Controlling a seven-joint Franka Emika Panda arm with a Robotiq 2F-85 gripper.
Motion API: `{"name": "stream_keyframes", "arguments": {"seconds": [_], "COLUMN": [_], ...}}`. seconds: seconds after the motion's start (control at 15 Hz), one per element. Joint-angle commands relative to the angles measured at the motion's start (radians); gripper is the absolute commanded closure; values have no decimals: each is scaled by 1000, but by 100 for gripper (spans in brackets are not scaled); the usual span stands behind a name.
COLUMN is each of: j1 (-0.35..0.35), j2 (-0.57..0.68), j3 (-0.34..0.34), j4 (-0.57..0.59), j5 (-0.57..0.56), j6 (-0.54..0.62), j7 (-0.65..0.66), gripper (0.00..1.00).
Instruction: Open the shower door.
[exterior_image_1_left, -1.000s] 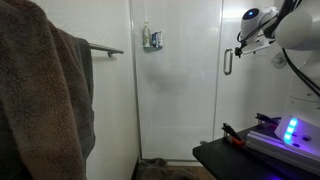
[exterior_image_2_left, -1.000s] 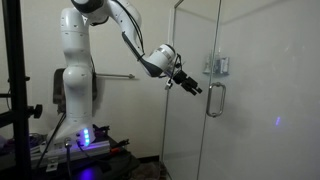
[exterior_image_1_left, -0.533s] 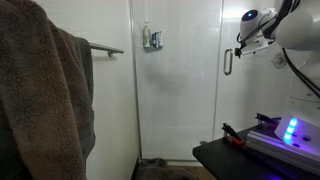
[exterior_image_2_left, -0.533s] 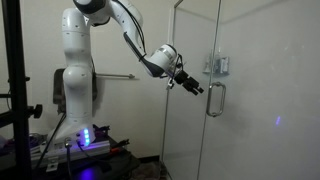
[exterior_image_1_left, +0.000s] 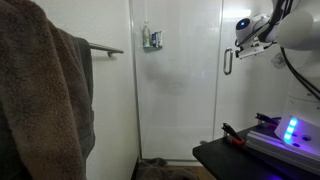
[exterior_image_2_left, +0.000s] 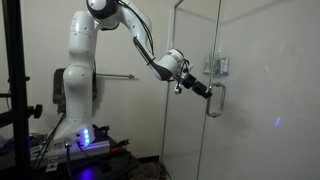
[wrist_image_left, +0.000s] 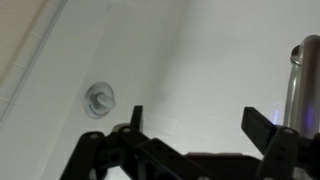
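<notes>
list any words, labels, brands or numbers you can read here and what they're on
No text can be read in any view.
On the shower shelf items, any labels are too small and blurred to read.
On the lit box by the robot base there is only a blue glow, no legible marking.

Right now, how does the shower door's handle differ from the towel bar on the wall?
The handle stands vertical; the towel bar runs horizontal. The handle is a short loop on the glass shower door; the towel bar is a longer straight rod on the white wall. The claw hovers by the handle, far from the towel bar. Both look chrome.
</notes>
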Motion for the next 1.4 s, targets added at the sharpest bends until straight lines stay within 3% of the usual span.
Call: {"name": "stream_keyframes", "arguments": {"seconds": [0.0, 0.4, 0.53, 0.6, 0.93, 1.27, 1.33], "j1": [1, 16, 33, 26, 29, 37, 34], "j2": [8, 19, 33, 10, 40, 80, 46], "j3": [0, 11, 22, 13, 16, 18, 14], "j4": [6, 12, 49, 11, 41, 89, 49], "j5": [0, 25, -24, 3, -9, -20, 1], "j6": [-2, 182, 99, 137, 156, 73, 105], "j7": [3, -151, -65, -96, -65, 15, -25], "gripper": [0, 0, 0, 0, 0, 0, 0]}}
